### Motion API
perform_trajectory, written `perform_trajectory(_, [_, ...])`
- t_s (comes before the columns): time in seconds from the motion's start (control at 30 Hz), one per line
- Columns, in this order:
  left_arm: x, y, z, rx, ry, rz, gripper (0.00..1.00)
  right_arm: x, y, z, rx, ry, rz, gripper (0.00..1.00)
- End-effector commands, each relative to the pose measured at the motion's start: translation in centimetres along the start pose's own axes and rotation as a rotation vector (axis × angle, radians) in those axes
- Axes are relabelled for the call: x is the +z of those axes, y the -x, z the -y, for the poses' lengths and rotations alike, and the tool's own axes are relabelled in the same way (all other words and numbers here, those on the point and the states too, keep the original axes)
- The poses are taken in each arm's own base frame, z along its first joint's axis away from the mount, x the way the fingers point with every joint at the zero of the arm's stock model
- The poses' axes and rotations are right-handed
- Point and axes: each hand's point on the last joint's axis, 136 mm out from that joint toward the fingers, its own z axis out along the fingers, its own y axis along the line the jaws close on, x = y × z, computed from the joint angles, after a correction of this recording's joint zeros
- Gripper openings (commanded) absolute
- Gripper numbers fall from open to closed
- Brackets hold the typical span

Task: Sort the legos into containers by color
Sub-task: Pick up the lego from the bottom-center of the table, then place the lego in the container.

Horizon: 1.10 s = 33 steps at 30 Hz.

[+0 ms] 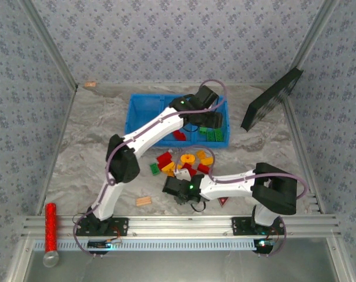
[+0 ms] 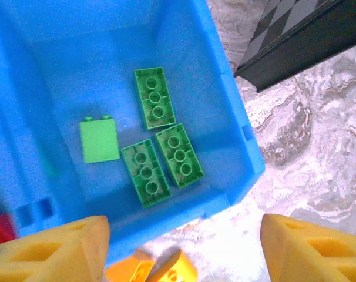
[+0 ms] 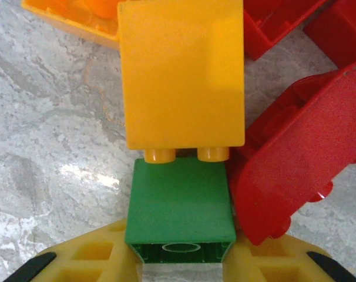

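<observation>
While the left arm is stretched over the blue bin [image 1: 134,114], the left hand [image 2: 184,238] is held above the bin's right-end compartment. Its fingers [image 2: 54,249] are set well apart, with nothing between them. Four green legos [image 2: 154,97] are noted on that compartment's floor. Three lie studs down, two of them touching side by side. A lighter green brick [image 2: 98,140] lies on its side, apart to their left. In the top view something red [image 1: 179,135] is made out in the middle compartment, probably a brick or two, but the view is too coarse to be sure.

The right hand [image 3: 181,261] is lowered at the near edge of the loose pile [image 1: 187,164] on the surface [image 1: 78,164]. A green brick [image 3: 181,205] is clamped between its yellow fingers. A yellow brick [image 3: 181,70] is butted studs-first against the green brick's far side. A red brick [image 3: 295,164] is pressed against its right edge. A tan ridged piece [image 1: 144,201] lies near the pile, on its left, and a dark checkered board [image 1: 272,100] stands tilted at the right wall.
</observation>
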Motion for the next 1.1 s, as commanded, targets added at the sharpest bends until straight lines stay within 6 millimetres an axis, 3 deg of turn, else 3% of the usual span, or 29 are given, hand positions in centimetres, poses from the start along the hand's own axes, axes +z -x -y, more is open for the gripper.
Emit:
perform_trajectory(0.0, [-4.5,0.7,-1.7,0.045,0.065,0.078,0.69,-0.6,0.3,-0.5,-0.006,0.016,-0.004,0.31])
perform_trajectory(0.23, [-10.0,-2.6,-10.0,-0.066,0.213,0.109,0.70,-3.4,0.8,0.8,0.039,0.033,0.014,0.27])
perform_trajectory(0.47, [-13.3,-8.2,-17.2,-0.193,0.339,0.075,0.71,-7.3,2.4,4.3,0.078,0.035,0.029,0.26])
perform_trajectory(0.57, [-13.7,-11.0,-18.5,-0.249,0.343,0.049,0.71,-8.8,4.6,6.5,0.122,0.043,0.067,0.26])
perform_trajectory(0.77, [-12.2,-16.5,-19.4,-0.382,0.303,-0.051,0.71,-10.3,10.0,11.1,0.177,0.039,0.144,0.27])
perform_trajectory(1.07, [-9.2,-21.3,-20.7,-0.507,0.308,-0.156,0.71,-10.3,18.1,16.3,0.188,-0.002,0.251,0.27])
